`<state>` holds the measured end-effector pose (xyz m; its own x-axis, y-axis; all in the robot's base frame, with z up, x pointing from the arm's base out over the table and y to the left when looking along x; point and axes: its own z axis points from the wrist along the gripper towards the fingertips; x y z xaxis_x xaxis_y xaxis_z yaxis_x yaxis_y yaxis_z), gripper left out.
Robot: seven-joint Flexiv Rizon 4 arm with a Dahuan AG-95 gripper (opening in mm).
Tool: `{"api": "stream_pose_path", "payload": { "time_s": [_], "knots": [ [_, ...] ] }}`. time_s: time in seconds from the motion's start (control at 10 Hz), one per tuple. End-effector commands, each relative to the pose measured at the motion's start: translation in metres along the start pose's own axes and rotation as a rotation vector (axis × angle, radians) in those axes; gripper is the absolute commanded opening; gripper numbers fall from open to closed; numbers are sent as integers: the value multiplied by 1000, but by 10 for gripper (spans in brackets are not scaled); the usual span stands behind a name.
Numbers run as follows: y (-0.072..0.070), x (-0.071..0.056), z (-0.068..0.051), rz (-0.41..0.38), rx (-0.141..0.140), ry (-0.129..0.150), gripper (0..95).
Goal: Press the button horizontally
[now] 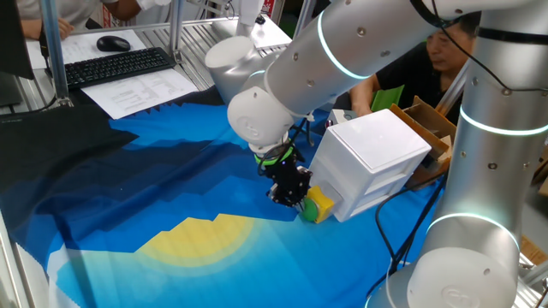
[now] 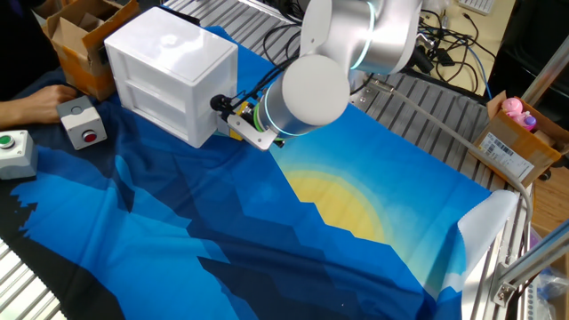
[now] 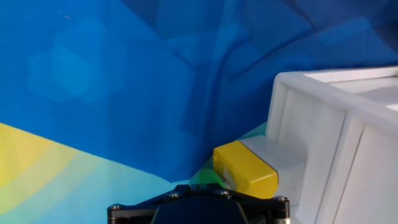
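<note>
The large white box (image 1: 377,158) stands on the blue cloth. A yellow housing (image 1: 319,204) is fixed low on its side face. In the hand view the housing (image 3: 245,167) juts from the box (image 3: 336,124), and a sliver of the green button (image 3: 203,178) shows at its end, right against the black hand body. My gripper (image 1: 288,193) sits directly beside the housing, at the button end. In one fixed view the fingertips can be seen, shut and by the green button, but I cannot tell whether they touch it. In the other fixed view the arm's wrist (image 2: 307,93) covers the button.
Two small white boxes lie left of the large box, one with a red button (image 2: 82,122), one with a green cap (image 2: 13,147). A person's hand (image 2: 40,100) rests near them. Cardboard boxes (image 2: 84,31) stand behind. Black cables (image 1: 390,231) trail by the arm's base.
</note>
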<state>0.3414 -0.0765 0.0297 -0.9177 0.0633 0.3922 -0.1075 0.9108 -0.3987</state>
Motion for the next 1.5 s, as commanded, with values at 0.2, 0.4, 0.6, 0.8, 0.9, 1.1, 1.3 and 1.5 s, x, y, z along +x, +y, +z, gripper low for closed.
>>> {"api": "stream_pose_path", "payload": {
  "time_s": [0.2, 0.4, 0.6, 0.8, 0.9, 1.1, 1.3, 1.5],
  "knots": [
    [-1, -2, 1, -26, 31, -3, 0],
    [-3, -4, 2, -43, 43, -9, 0],
    [-4, -5, 3, -49, 45, -11, 0],
    [-4, -6, 3, -46, 44, -13, 0],
    [-4, -6, 2, -46, 42, -14, 0],
    [-4, -6, 2, -35, 15, -20, 0],
    [-4, -6, 2, -40, -38, -38, 0],
    [-4, -6, 2, -55, -72, -44, 0]
  ]
}}
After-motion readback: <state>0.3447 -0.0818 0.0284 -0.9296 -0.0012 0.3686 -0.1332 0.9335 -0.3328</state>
